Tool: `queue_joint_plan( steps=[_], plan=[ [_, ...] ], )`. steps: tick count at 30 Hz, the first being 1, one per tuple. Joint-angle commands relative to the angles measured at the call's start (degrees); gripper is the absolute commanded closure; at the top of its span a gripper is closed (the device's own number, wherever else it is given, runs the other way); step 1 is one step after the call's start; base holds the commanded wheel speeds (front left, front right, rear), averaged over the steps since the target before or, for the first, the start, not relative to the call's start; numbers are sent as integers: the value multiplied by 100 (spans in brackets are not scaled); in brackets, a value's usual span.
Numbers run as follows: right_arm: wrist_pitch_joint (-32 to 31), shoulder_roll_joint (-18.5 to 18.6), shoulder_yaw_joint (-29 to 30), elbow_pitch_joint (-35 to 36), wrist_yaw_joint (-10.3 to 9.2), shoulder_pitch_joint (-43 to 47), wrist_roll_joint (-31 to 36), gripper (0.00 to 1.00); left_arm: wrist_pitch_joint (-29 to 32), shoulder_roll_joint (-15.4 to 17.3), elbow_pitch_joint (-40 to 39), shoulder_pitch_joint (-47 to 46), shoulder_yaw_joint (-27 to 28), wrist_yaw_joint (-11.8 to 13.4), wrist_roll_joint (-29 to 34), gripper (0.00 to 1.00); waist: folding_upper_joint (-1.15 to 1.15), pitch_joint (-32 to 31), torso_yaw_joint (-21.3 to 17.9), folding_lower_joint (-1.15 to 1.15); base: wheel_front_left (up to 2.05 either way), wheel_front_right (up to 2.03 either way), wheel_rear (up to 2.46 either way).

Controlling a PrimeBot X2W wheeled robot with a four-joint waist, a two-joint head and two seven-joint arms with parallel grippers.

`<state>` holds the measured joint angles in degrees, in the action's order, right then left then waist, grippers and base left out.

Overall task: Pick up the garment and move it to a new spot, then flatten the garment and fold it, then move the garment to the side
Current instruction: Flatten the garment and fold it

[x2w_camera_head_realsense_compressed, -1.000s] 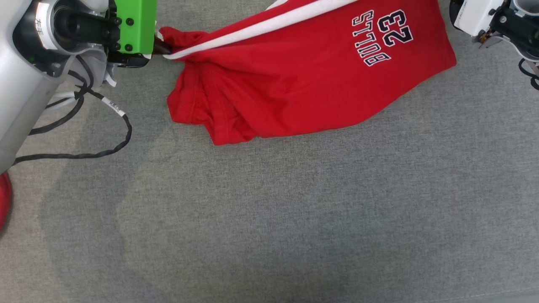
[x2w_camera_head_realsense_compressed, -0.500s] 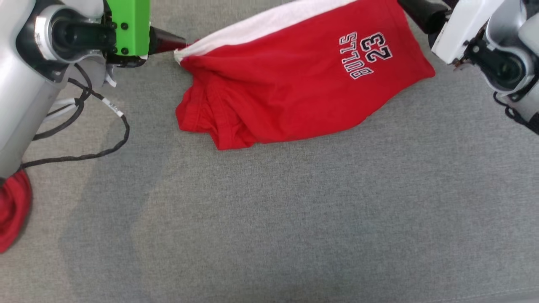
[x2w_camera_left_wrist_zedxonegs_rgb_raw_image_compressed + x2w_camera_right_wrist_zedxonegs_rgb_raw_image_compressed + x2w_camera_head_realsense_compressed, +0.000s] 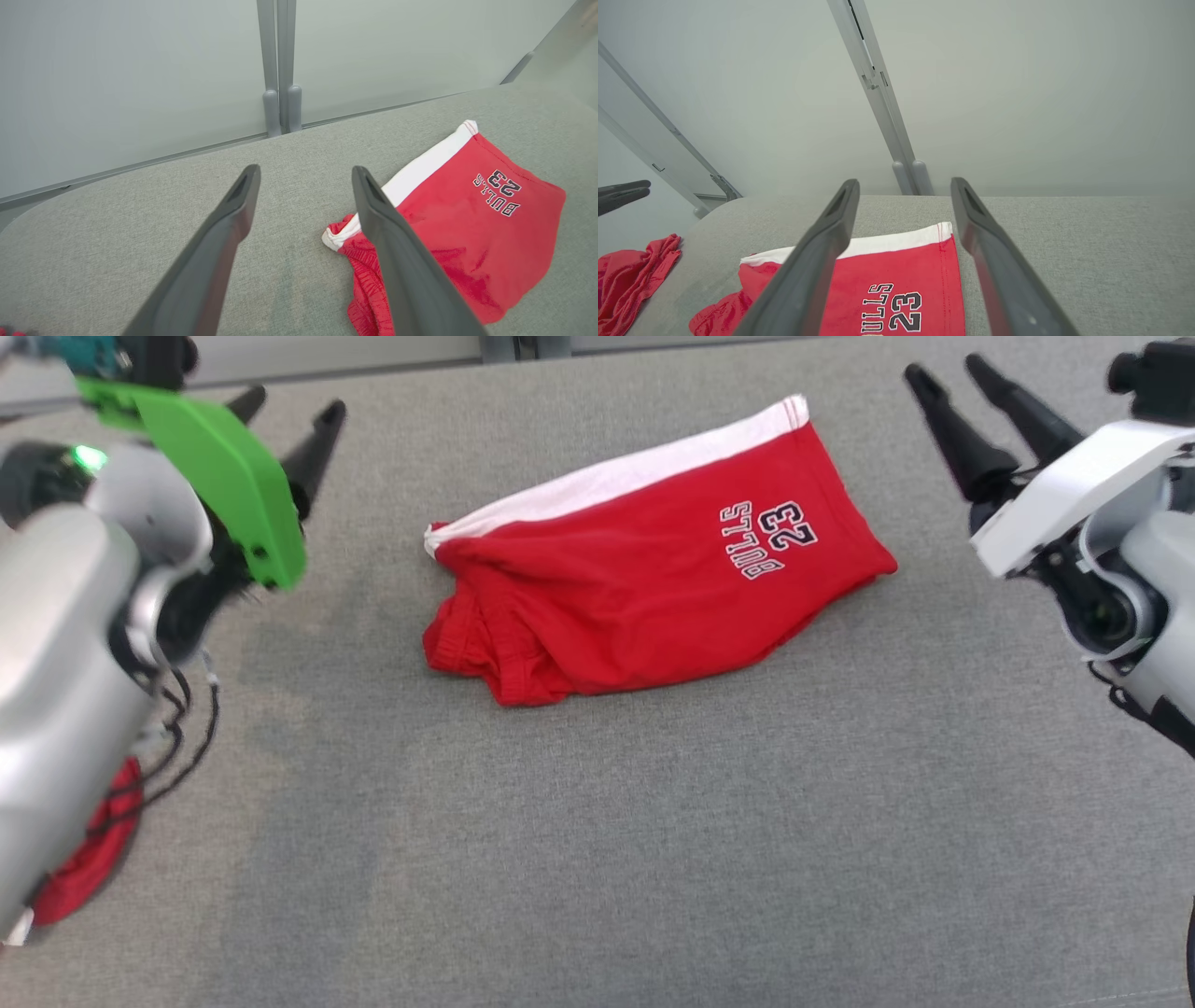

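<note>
**Garment** (image 3: 644, 588): red shorts with a white side stripe (image 3: 616, 476) and "BULLS 23" lettering (image 3: 770, 537). It lies on the far middle of the grey fabric surface (image 3: 653, 821), doubled over, bunched and rumpled at its left end, flatter at its right.

**Left gripper** (image 3: 288, 409): off the garment's left end, clear of the cloth, fingers spread wide and empty. A green cover plate (image 3: 224, 485) sits on its wrist. In the left wrist view one finger overlaps the bunched end.

**Right gripper** (image 3: 945, 369): off the garment's right end, fingers likewise apart, holding nothing.

**Second red cloth** (image 3: 89, 868): at the surface's near left, partly hidden by the left forearm, well apart from the garment.

**Black cable** (image 3: 191, 728): hangs beside that forearm.

**Pale wall panels** (image 3: 140, 70), **grey post** (image 3: 278, 70): along the far edge.
</note>
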<state>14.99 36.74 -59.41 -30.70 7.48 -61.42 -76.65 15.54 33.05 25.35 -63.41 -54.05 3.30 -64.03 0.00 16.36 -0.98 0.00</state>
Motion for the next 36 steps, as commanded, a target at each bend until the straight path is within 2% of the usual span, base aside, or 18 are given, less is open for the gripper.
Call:
queue_joint_plan(
  steps=[1, 5, 9, 12, 16, 20, 30, 36],
  plan=[
    [20, -12, 341, -47, 2, 231, 225, 0, -398, -23, -110, 274, 3, -9, 112, 0, 0, -325, 36, 0, 0, 0, 0],
    [20, -244, 1324, -103, 2, 870, 850, 0, -1629, 58, -326, 896, -14, 271, 591, 0, 0, -432, 60, 0, 0, 0, 0],
    [21, -430, 1836, -180, 2, 1386, 1372, 0, -2584, -9, -510, 1507, 136, 584, 680, 0, 0, -481, 149, 0, 0, 0, 0],
    [21, -525, 2111, -239, 2, 1615, 1609, 0, -2928, -94, -716, 1919, 237, 720, 745, 0, 0, -467, 245, 0, 0, 0, 0],
    [22, -625, 2434, -464, 2, 1784, 1784, 0, -3071, -169, -984, 2404, 484, 1019, 1060, 0, 0, -377, 421, 0, 0, 0, 0],
    [22, -670, 2610, -793, 2, 1795, 1803, 0, -3071, -496, -1456, 2953, 1136, 1181, 1414, 0, 0, -213, 636, 0, 0, 0, 0],
    [-119, -684, 2280, -1594, 2, 1223, 1381, 0, -3074, -1533, -2067, 4032, 2415, 644, 2525, 0, 0, 387, 1033, 0, 0, 0, 0],
    [-767, -519, 2058, -1804, 2, 855, 762, 0, -3075, -2121, -2011, 4276, 2821, 285, 3097, 0, 0, 695, 1221, 0, 0, 0, 0]
  ],
)
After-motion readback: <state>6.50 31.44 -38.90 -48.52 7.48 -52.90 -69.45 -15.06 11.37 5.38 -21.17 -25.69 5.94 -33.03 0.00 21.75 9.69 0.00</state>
